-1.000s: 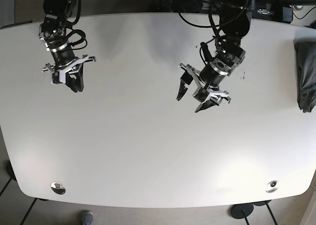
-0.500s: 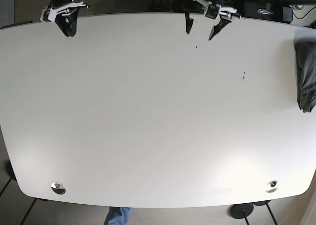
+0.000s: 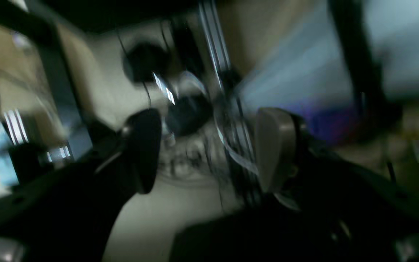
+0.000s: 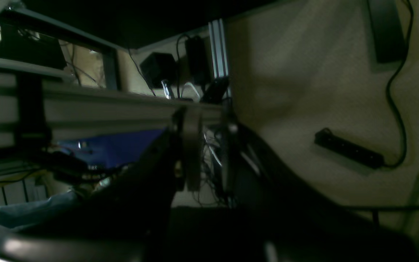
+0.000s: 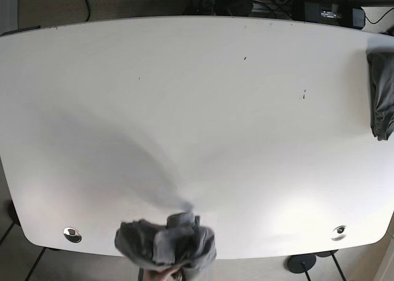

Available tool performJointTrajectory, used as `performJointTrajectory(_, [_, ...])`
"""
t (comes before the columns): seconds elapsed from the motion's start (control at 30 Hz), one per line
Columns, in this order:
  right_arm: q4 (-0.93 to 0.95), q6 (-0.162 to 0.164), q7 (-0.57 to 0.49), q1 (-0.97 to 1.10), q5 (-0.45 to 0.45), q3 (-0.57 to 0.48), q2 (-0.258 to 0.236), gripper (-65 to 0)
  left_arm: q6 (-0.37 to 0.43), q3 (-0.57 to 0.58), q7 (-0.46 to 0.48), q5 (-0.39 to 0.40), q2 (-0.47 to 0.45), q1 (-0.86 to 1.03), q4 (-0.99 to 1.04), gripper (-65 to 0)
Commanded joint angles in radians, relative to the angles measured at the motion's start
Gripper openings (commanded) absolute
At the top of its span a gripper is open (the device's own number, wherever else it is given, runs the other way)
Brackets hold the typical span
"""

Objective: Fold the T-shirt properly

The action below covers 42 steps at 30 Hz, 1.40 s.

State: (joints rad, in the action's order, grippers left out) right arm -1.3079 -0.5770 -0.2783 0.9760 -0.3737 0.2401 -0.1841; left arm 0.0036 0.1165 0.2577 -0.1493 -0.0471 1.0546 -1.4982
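Note:
A crumpled grey T-shirt [image 5: 166, 243] lies bunched at the table's front edge, left of centre, and a person's hand [image 5: 159, 275] shows just below it. Neither arm appears in the base view. In the left wrist view my left gripper [image 3: 207, 149] is open and empty, pointing past the table at blurred cables and floor. In the right wrist view my right gripper [image 4: 209, 156] has its jaws nearly together with nothing between them, facing a metal frame and carpet behind the table. Neither wrist view shows the T-shirt.
The white table [image 5: 197, 121] fills the base view. A folded dark grey garment [image 5: 381, 96] lies at its right edge. Two metal discs [image 5: 72, 234] [image 5: 338, 232] sit near the front corners. Cables and a power strip [image 4: 347, 153] lie on the floor behind.
Both arms have pulled back off the far edge and left the base view. The crumpled grey T-shirt has appeared at the front edge with a hand under it.

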Motion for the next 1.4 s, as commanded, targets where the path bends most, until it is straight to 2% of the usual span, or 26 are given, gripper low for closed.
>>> performJointTrajectory(0.03, [-0.026, -0.011, -0.016, 0.025, -0.015, 0.005, -0.007, -57.2, 0.0, 0.001, 0.015, 0.004, 0.0, 0.046, -0.051, -28.5])
performJointTrajectory(0.1, [-0.063, -0.008, -0.016, 0.051, -0.015, 0.011, -0.012, -57.2, 0.0, 0.001, 0.015, 0.004, -0.023, 0.079, -0.129, -28.5])
performJointTrajectory(0.3, [-0.299, -0.008, -0.016, 0.106, -0.017, 0.129, -0.005, -57.2, 0.0, 0.001, 0.015, 0.006, -0.044, 0.145, -0.425, -28.5])
performJointTrajectory(0.5, [-0.421, -0.008, -0.009, -0.006, -0.054, 0.156, -0.016, -56.4, 0.0, 0.002, 0.018, 0.006, -0.038, 0.074, -0.493, -28.5])
performJointTrajectory(0.57, [-0.451, -0.008, -0.002, -0.078, -0.057, 0.149, -0.041, -56.3, 0.0, 0.002, 0.015, 0.006, -0.037, 0.028, -0.491, -28.1])
performJointTrajectory(0.67, [-0.496, -0.013, 0.126, -0.22, -0.057, 0.146, -0.056, -56.1, 0.0, 0.004, 0.012, 0.004, -0.037, -0.018, -0.491, -26.8])
performJointTrajectory(0.77, [-0.542, -0.015, 0.334, -0.389, -0.057, 0.146, -0.056, -56.0, 0.0, 0.004, -0.033, 0.004, -0.037, -0.035, -0.494, -20.1])
performJointTrajectory(0.8, [-0.551, -0.015, 0.403, -0.443, -0.057, 0.146, -0.055, -54.1, 0.0, 0.004, -0.038, 0.004, -0.037, -0.038, -0.493, -19.7])
performJointTrajectory(0.83, [-0.557, -0.015, 0.495, -0.526, -0.057, 0.144, -0.05, -47.6, 0.0, 0.004, -0.039, 0.004, -0.037, -0.046, -0.491, -19.3])
performJointTrajectory(0.93, [-0.553, -0.015, 0.643, -0.694, -0.057, 0.144, -0.048, -29.2, 0.0, 0.002, -0.042, 0.003, -0.037, -0.101, -0.486, -19.6])
performJointTrajectory(0.97, [-0.546, -0.015, 0.703, -0.771, -0.057, 0.13, -0.048, -21.7, 0.0, 0.002, -0.074, 0.003, -0.038, -0.133, -0.483, -19.7])
performJointTrajectory(1.03, [-0.493, -0.007, 0.761, -0.899, -0.055, 0.041, -0.058, -15.1, 0.0, 0.001, -0.151, 0.003, -0.041, -0.193, -0.486, -19.7])
performJointTrajectory(1.13, [-0.348, -0.005, 0.77, -1.055, -0.028, -0.071, -0.059, -14.7, 0.0, 0.001, -0.208, 0.003, -0.043, -0.254, -0.486, -19.9])
performJointTrajectory(1.2, [-0.184, -0.005, 0.765, -1.187, 0.089, -0.147, -0.033, -14.7, 0.0, 0.001, -0.243, 0.003, -0.044, -0.308, -0.48, -19.9])
performJointTrajectory(1.27, [-0.009, -0.013, 0.753, -1.291, 0.164, -0.164, 0.01, -14.7, 0.0, -0.001, -0.275, 0.003, -0.044, -0.35, -0.479, -19.9])
performJointTrajectory(1.4, [0.333, -0.015, 0.551, -1.397, 0.21, -0.173, 0.028, -15.9, -0.003, -0.041, -0.337, 0.003, -0.044, -0.412, -0.479, -19.9])
